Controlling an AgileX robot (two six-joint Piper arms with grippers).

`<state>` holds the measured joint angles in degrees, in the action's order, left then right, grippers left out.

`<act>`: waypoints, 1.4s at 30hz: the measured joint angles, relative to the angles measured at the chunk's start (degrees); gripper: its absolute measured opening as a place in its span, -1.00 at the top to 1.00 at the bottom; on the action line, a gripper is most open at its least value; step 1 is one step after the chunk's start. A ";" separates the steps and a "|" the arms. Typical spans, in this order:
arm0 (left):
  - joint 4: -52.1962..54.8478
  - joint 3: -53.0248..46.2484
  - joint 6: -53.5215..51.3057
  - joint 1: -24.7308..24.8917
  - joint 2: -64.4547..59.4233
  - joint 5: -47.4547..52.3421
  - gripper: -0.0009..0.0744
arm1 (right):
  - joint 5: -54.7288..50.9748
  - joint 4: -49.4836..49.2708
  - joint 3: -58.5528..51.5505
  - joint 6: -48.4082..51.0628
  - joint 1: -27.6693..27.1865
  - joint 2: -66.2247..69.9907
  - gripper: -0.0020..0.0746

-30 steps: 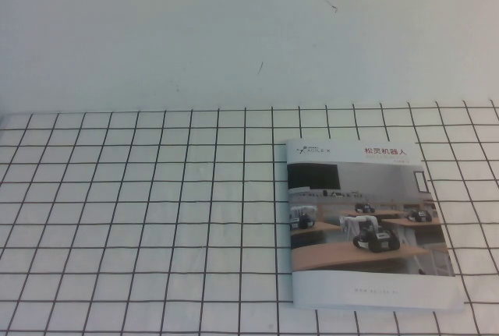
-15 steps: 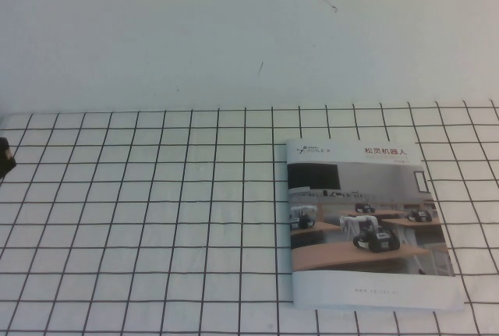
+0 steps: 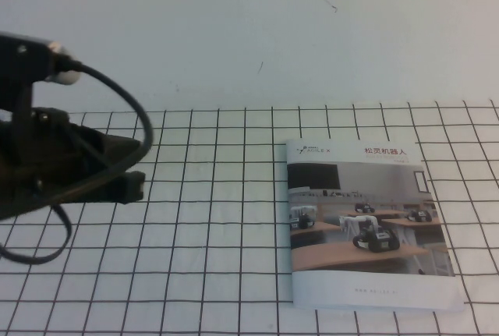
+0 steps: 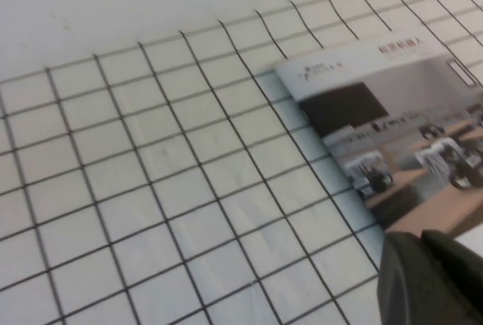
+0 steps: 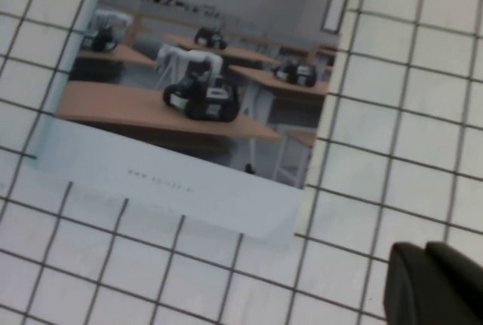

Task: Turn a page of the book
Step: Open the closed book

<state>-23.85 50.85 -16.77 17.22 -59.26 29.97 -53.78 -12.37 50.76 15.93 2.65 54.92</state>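
Note:
The book (image 3: 366,223) lies closed on the checked cloth at the right, its spine on its left side. The page (image 3: 355,196) is its top cover leaf, lying flat with the photo of robots on wooden desks facing up. My left gripper (image 3: 139,172) hovers over the cloth at the left, well apart from the book, pointing toward it. In the left wrist view its fingers (image 4: 423,265) are together, with the book (image 4: 377,129) ahead. My right gripper (image 5: 426,257) does not show in the high view. Its fingers are together, over bare cloth beside the book's (image 5: 196,91) near right corner.
The white cloth with a black grid (image 3: 195,235) covers the table. A plain white wall (image 3: 234,32) rises behind it. A black cable (image 3: 117,94) loops over my left arm.
My left arm has come into the high view from the left edge and now reaches over the cloth. The book has not moved.

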 joint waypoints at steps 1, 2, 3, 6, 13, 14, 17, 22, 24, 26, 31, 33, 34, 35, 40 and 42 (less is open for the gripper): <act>-1.76 1.05 -1.61 0.36 -1.97 1.08 0.98 | -0.30 -1.65 0.72 0.65 0.00 2.01 0.95; -2.82 1.82 -2.74 0.53 -3.53 1.87 0.98 | -0.29 -3.17 1.42 1.49 0.00 3.90 0.95; -4.00 2.63 -3.98 0.78 -5.49 2.67 0.98 | -0.29 -4.61 2.04 2.19 0.00 5.68 0.95; -7.97 4.22 -6.97 1.05 -11.74 4.19 0.98 | -0.07 -8.13 2.81 4.28 -0.14 10.25 0.95; -24.29 5.20 -22.66 1.05 -22.44 7.06 0.98 | 1.99 -20.09 1.73 12.36 -2.12 18.05 0.95; -26.23 5.20 -24.53 1.18 -23.39 7.06 0.98 | 2.86 -21.64 1.08 13.46 -2.23 18.71 0.95; -31.16 5.20 -29.80 2.36 -26.29 5.29 0.98 | 6.72 -23.51 -0.94 14.90 -2.41 20.61 0.95; -32.34 6.95 -32.98 7.11 -31.18 0.42 0.98 | 12.26 -24.51 -2.15 16.84 -2.54 24.95 0.95; -32.34 8.09 -33.27 8.72 -33.46 -0.78 0.98 | 13.26 -24.90 -2.15 18.26 -2.54 26.72 0.95; -32.37 9.57 -33.35 9.94 -36.39 -1.62 0.98 | 13.35 -25.01 -2.15 19.42 -2.54 28.44 0.92; -32.80 12.55 -33.35 10.98 -43.06 -1.62 0.98 | 14.12 -25.99 -2.15 20.43 -2.54 32.79 0.58; -33.20 13.31 -33.35 11.12 -45.03 -1.62 0.98 | 14.60 -27.12 -2.15 22.10 -2.54 33.78 0.33; -33.55 13.62 -33.35 11.28 -46.08 -1.51 0.98 | 14.72 -27.56 -2.15 23.24 -2.54 33.99 0.24; -33.86 13.93 -33.35 11.26 -47.10 -1.27 0.98 | 15.04 -28.47 -2.15 24.26 -2.54 34.38 0.15; -35.16 15.73 -33.35 11.53 -51.71 -0.69 0.98 | 16.63 -33.08 -2.15 28.99 -2.54 36.41 -0.02; -35.29 16.16 -33.62 11.68 -53.19 -0.69 0.98 | 17.46 -34.45 -2.15 30.56 -2.54 37.62 -0.03</act>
<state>-59.14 67.01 -50.39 28.90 -112.45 29.28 -36.31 -46.82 48.61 46.49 0.11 92.54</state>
